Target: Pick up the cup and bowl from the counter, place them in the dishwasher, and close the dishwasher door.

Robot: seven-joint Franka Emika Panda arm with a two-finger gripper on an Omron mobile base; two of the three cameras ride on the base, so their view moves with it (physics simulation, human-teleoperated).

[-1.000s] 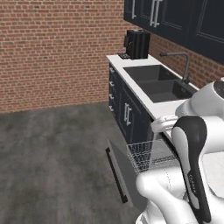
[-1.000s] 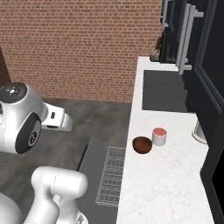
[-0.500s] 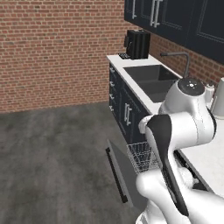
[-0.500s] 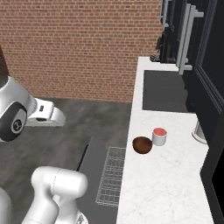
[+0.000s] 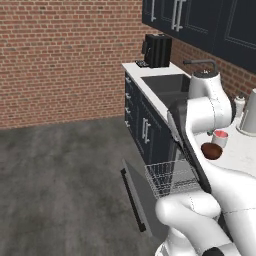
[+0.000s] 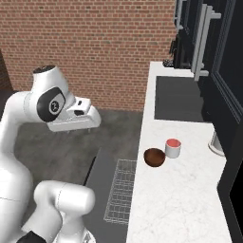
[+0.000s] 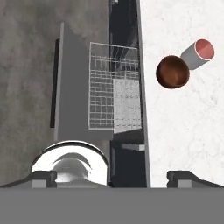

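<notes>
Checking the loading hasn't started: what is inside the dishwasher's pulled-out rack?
The rack looks empty, only wire and a pale panel; its part under the counter is hidden. Bowl and cup sit on the counter.

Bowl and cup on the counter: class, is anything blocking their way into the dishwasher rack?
Nothing visible does. The bowl and cup sit near the counter edge, the dishwasher door is dropped open, and the wire rack is pulled out below them.

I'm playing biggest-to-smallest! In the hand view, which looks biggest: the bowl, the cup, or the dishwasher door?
1. dishwasher door, by far the largest.
2. bowl.
3. cup, though it looks close to the bowl in size, so that order is unsure.
</notes>
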